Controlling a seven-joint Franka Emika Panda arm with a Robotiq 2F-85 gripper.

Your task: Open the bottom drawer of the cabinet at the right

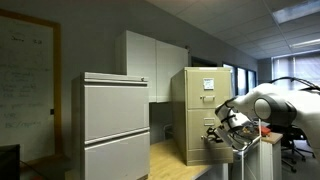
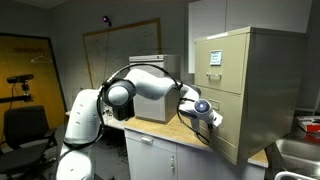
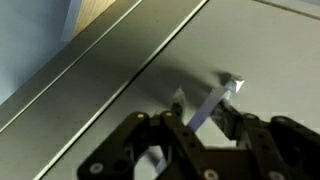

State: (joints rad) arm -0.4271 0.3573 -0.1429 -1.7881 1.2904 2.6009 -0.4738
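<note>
A beige filing cabinet (image 1: pixel 200 110) stands on a wooden counter and shows in both exterior views (image 2: pixel 250 80). My gripper (image 1: pixel 224 128) is pressed against the front of its bottom drawer (image 2: pixel 232 135), also seen in an exterior view (image 2: pixel 212 118). In the wrist view a thin metal drawer handle (image 3: pixel 222 93) runs diagonally between my two fingers (image 3: pixel 203 110). The fingers are closed in around it, and the right finger touches it. The drawer front looks flush with the cabinet.
A larger grey cabinet (image 1: pixel 115 125) stands nearer the camera. The wooden counter (image 1: pixel 170 160) runs under the beige cabinet. Office chairs (image 2: pixel 25 125) and a sink edge (image 2: pixel 300 155) flank the robot base (image 2: pixel 85 130).
</note>
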